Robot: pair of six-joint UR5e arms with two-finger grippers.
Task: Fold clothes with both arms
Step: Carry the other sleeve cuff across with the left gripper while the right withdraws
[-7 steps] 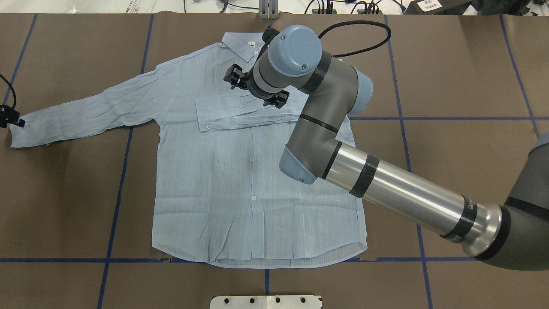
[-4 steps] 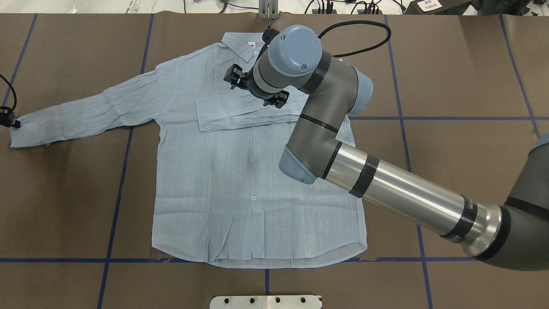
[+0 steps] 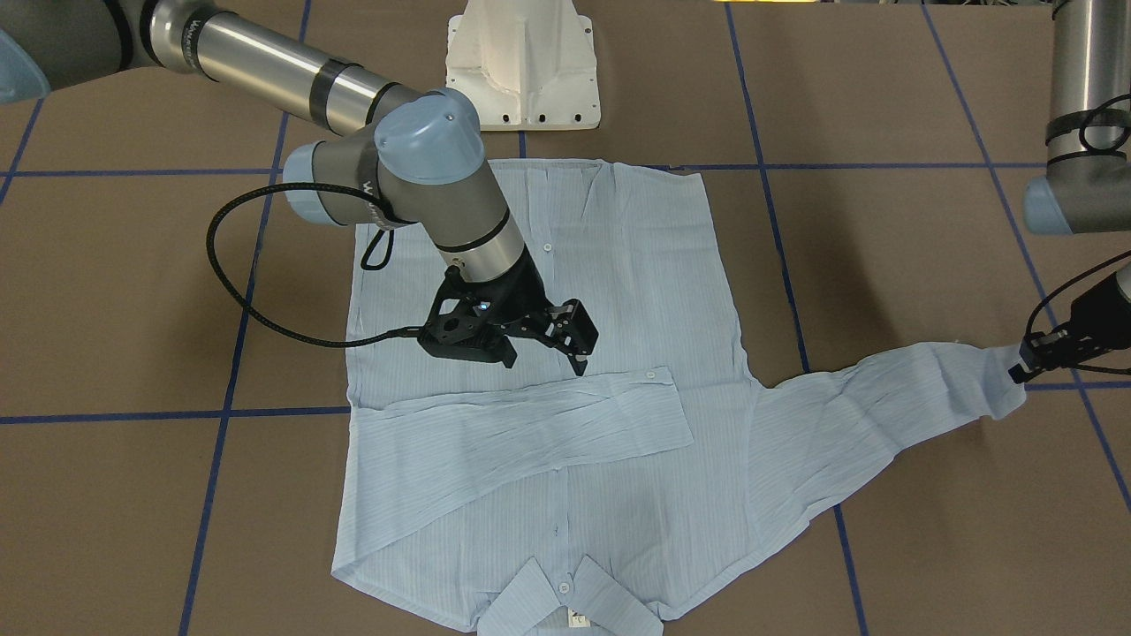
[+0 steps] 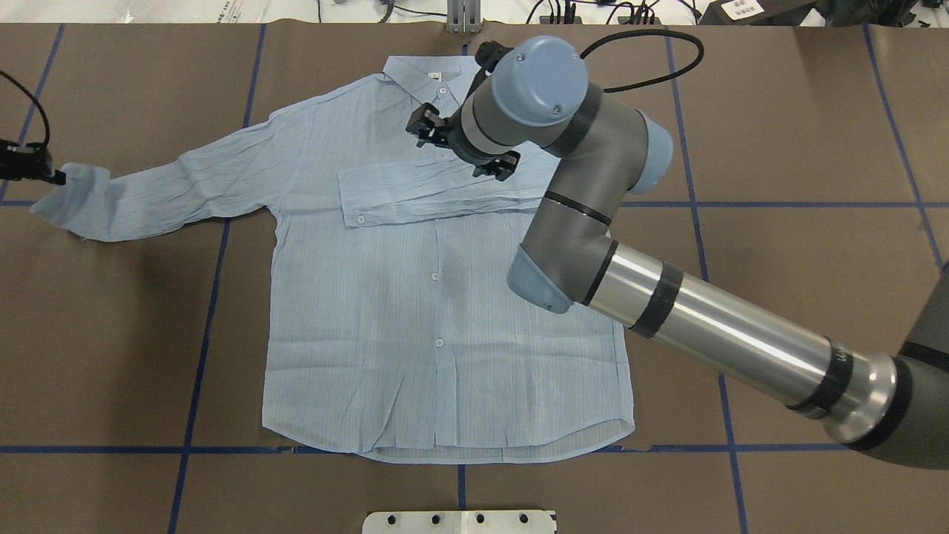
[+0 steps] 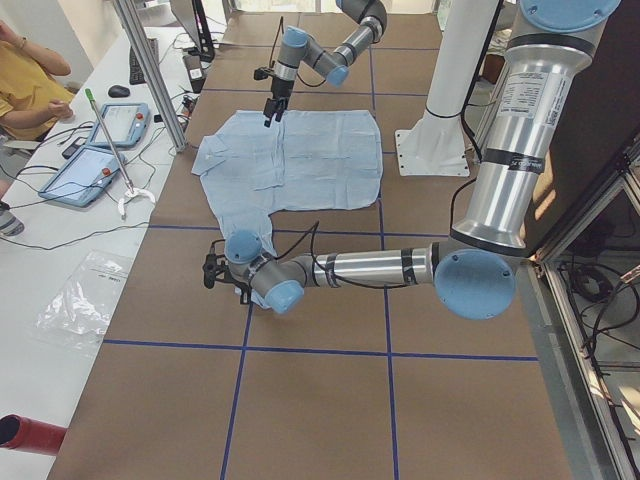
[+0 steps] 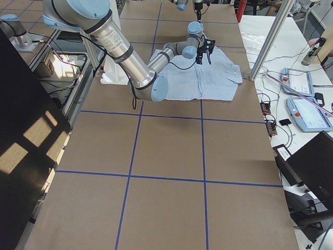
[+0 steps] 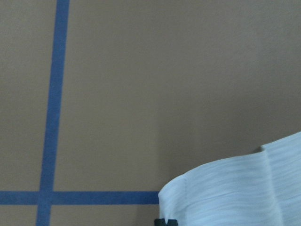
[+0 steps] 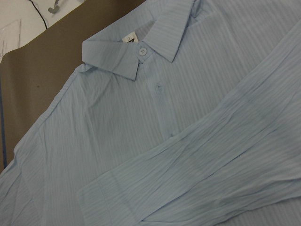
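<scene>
As your right gripper (image 3: 545, 362) rose empty and spread beside the collar (image 4: 422, 78), your left gripper (image 4: 53, 176), clamped on the cuff (image 4: 70, 194) far from it, lifted; the flat shirt's (image 4: 415, 326) second sleeve fold likely began.

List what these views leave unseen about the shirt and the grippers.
Shirt: the folded sleeve's shoulder end, in the overhead view, is hidden under the right arm.
Left gripper: how deep the cuff sits in its jaws; the left wrist view's bottom edge cuts them off.
Collar label: print too small, right wrist view.
</scene>
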